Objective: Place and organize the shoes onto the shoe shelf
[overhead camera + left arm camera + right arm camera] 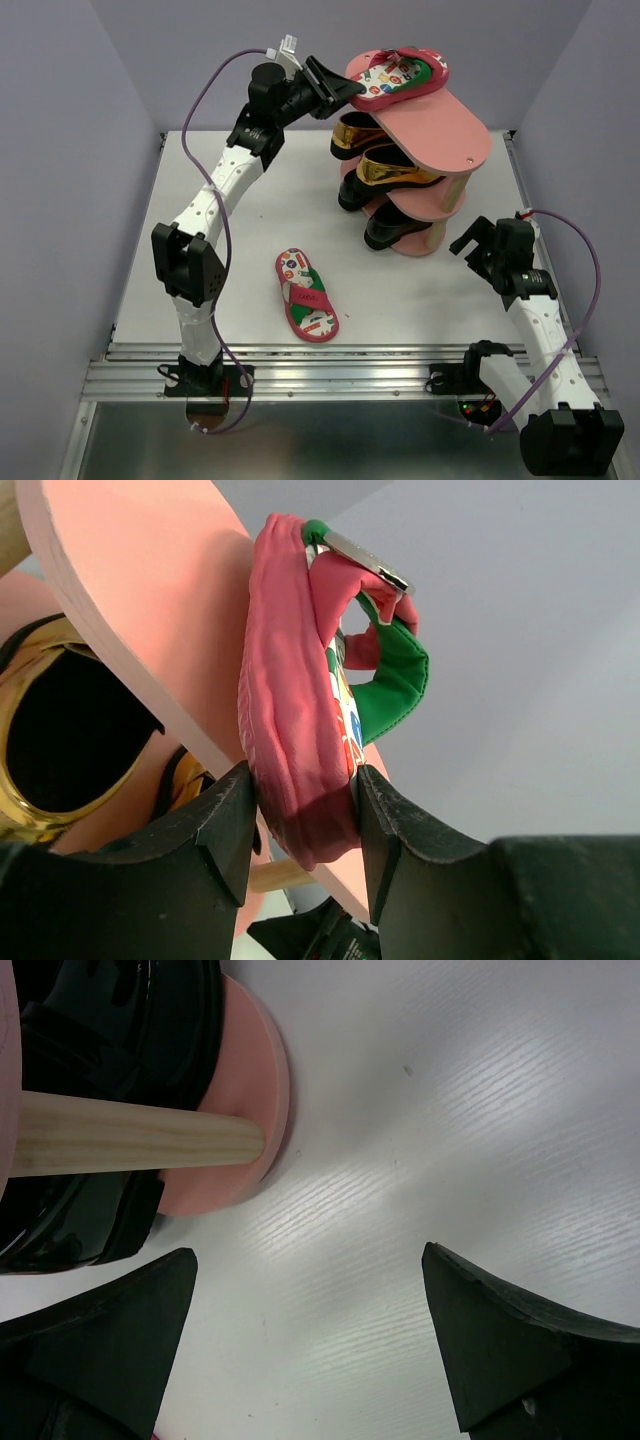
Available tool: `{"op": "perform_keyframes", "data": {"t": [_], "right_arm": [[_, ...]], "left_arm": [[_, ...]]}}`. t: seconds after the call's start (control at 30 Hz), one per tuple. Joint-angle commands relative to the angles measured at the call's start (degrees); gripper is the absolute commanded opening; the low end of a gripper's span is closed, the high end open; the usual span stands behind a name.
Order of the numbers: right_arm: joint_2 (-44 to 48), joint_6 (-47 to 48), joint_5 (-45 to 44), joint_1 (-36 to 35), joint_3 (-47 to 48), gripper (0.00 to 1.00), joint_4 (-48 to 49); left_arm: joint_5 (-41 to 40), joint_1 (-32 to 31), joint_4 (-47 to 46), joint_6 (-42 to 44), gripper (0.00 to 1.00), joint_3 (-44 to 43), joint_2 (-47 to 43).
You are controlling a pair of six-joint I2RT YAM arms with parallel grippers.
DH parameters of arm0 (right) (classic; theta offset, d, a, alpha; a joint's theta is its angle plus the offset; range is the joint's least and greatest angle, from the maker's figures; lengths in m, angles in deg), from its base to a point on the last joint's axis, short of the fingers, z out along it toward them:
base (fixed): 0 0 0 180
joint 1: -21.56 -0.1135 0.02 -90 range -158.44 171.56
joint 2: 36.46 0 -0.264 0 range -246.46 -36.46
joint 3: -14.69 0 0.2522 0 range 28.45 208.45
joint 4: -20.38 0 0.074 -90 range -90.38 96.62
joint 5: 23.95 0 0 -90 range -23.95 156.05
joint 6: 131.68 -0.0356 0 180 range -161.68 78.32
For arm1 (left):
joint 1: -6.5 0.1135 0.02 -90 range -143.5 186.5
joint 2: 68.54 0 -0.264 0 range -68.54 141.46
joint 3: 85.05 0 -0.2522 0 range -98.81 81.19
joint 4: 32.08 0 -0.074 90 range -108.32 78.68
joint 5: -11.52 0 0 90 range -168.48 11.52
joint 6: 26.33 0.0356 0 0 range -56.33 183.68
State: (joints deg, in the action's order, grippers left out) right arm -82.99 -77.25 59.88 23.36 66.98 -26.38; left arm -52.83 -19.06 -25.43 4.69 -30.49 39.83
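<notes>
1. Left claw [340, 88]: it is raised at the far left end of the shelf [452, 140]. In the left wrist view, its fingers [225, 825] are clamped on one end of a pink flip-flop [295, 710].
2. Held flip-flop [400, 75]: it lies along the far left part of the top board [140, 590]. The gripped end overhangs the board edge. The red-green strap [390, 670] faces away from the board. Whether the sole rests fully on the board cannot be told.
3. Second flip-flop [307, 295]: it lies flat on the table [420, 300], printed side up. It is between the two arms, nearer the left arm and well apart from the shelf.
4. Middle tier: the rear gold loafer [352, 132] and the front gold loafer [395, 165] sit side by side under the top board. Their left ends project past the board.
5. Bottom tier: the rear black loafer [355, 192] and the front black loafer [392, 228] sit side by side below the gold pair.
6. Right claw [468, 243]: it is low and just beside the right end of the shelf base, pointing toward it. In the right wrist view, the fingers [120, 1320] stand wide apart and grip nothing. Bare table [450, 1110] lies between them.
7. Right wrist view, shelf detail: a wooden post [130, 1135] meets the bottom board [255, 1080]. A black loafer [110, 1020] rests on that board.
</notes>
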Motion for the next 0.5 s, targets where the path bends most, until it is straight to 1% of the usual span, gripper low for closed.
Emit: {"op": "perform_keyframes", "data": {"t": [0.0, 0.17, 0.33, 0.37, 0.43, 0.47], "right_arm": [[0.82, 0.42, 0.02, 0.13, 1.47, 1.00, 1.00], [0.64, 0.33, -0.07, 0.13, 1.47, 1.00, 1.00], [0.73, 0.33, -0.07, 0.13, 1.55, 1.00, 1.00], [0.73, 0.42, -0.07, 0.13, 1.64, 1.00, 0.83], [0.73, 0.42, 0.02, 0.13, 1.64, 1.00, 0.83], [0.82, 0.42, 0.02, 0.13, 1.73, 1.00, 0.74]], "left_arm": [[4.14, 3.06, 0.25, 2.29, 0.00, -6.61, 1.30], [6.87, 3.94, 0.61, 1.24, 0.00, -7.33, 3.24], [7.84, 4.03, -1.32, 0.18, 0.00, -5.04, 3.51], [7.92, 4.03, -1.50, 0.10, 0.08, -4.87, 3.68], [7.84, 4.20, -1.67, -0.17, 0.28, -4.34, 3.95], [7.92, 4.38, -1.76, -0.17, 0.46, -4.34, 4.12]]}}
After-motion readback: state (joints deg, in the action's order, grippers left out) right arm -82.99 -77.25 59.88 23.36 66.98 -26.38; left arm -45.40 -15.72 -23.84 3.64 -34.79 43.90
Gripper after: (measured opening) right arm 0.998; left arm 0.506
